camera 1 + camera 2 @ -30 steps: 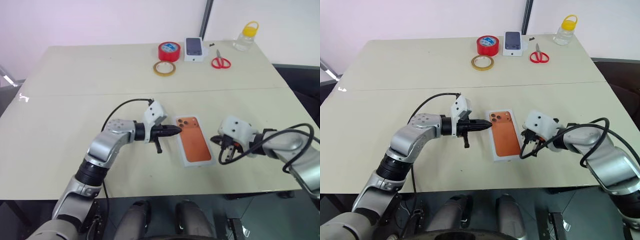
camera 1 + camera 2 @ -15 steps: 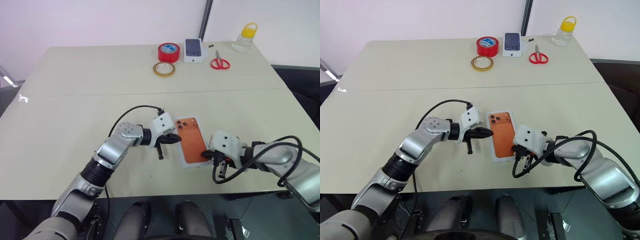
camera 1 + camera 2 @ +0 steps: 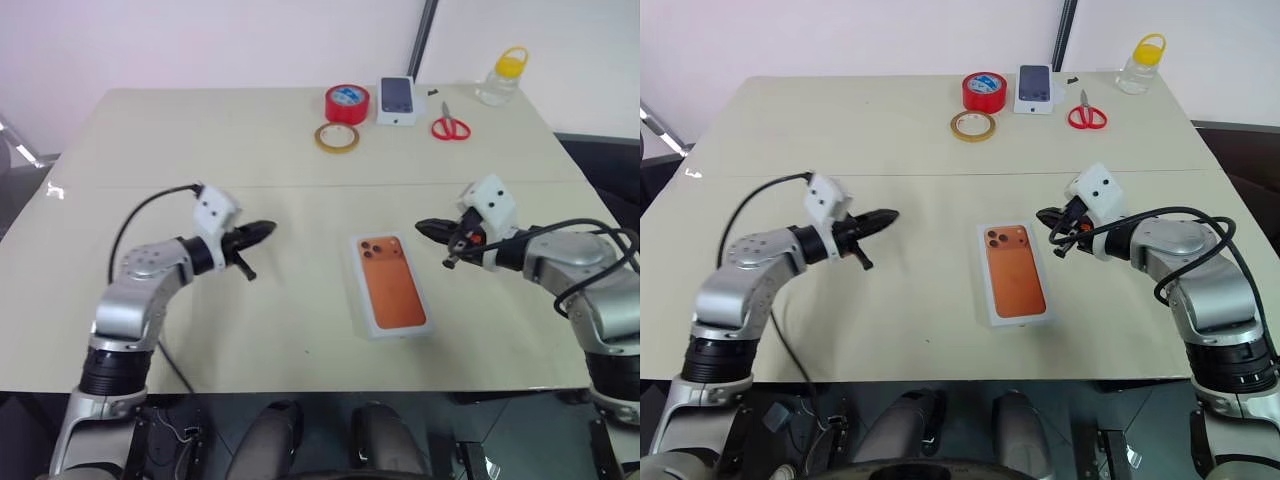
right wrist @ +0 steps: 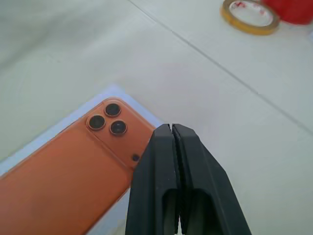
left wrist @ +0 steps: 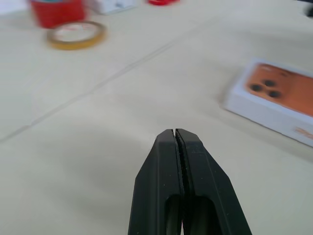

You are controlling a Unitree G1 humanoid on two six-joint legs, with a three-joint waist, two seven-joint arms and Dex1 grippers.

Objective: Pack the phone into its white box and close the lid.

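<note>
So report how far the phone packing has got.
Done, by the look of it: the lid, printed with an orange phone, sits squarely on the white box, which looks closed on the table. The phone itself is hidden, so I cannot confirm it is inside. In hand: nothing; the left gripper and right gripper are shut, empty, off to either side. Left: seemingly nothing.

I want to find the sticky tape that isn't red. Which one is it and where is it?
Look at the far side of the beige table, where a few small things sit in a row. Next to the fat red tape roll, slightly nearer the robot, lies the yellowish tape ring. It is thin, flat and pale, not tall and red.
</note>
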